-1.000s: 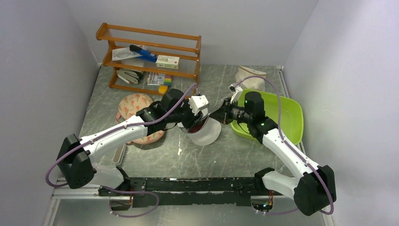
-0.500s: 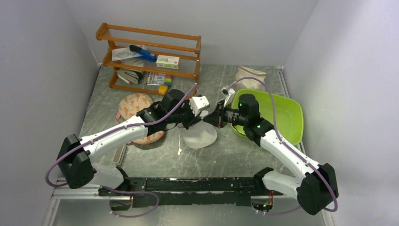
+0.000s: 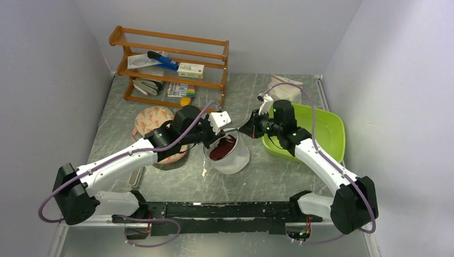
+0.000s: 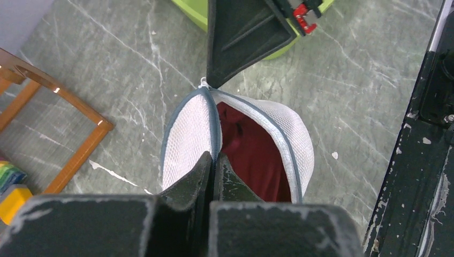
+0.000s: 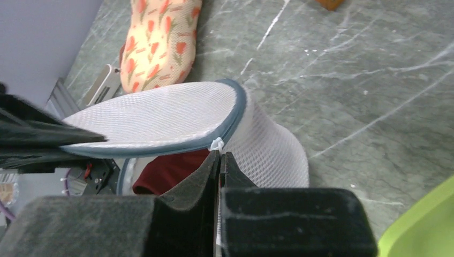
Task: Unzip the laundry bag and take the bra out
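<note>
- Now: the laundry bag (image 3: 231, 158) stood on edge at mid-table (image 3: 257, 179), between the two grippers. Its zipper was partly undone and the two white mesh halves gaped at the top.
- The bra (image 4: 251, 155), dark red, sat inside the gap, wholly within the bag.
- Left gripper (image 4: 215, 160): jaws closed, pinching the bag's grey zipper rim on its own side.
- Right gripper (image 5: 220, 156): jaws closed at the small white tab (image 5: 217, 143) on the opposite end of the rim, gripping the bag there.
- Peach floral padded item (image 3: 152, 120) lay left of the bag, partly under the left arm. Lime-green tub (image 3: 321, 134) sat to the right.
- Writing: the white box (image 3: 190, 70) on the wooden rack (image 3: 214, 56) carried print, too small to read.
</note>
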Robot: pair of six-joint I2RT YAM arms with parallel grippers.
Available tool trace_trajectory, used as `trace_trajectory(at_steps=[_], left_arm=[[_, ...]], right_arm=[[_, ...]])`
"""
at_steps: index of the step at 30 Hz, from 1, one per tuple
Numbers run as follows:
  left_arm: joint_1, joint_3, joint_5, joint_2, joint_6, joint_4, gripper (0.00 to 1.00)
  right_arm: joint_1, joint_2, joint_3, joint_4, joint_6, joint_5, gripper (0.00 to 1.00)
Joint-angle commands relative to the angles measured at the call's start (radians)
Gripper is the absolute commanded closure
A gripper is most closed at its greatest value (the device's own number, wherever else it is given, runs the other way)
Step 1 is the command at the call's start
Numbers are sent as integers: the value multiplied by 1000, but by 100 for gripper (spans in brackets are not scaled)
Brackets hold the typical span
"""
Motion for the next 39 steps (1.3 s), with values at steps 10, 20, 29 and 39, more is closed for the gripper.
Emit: trace_trajectory(at_steps=[10, 20, 29, 39], left_arm=[[-17, 14, -68, 3, 20, 29, 68], [-23, 37, -68, 60, 13, 7, 47], [-39, 39, -105, 39, 36, -11, 93], [-69, 132, -60, -63, 100, -249, 93]], right_arm=[[-62, -47, 3, 66, -24, -188, 100], [-30, -76, -31, 111, 11, -286, 100], [-17, -64, -16, 70, -21, -258, 100], [-44, 3, 42, 22, -91, -220, 100]])
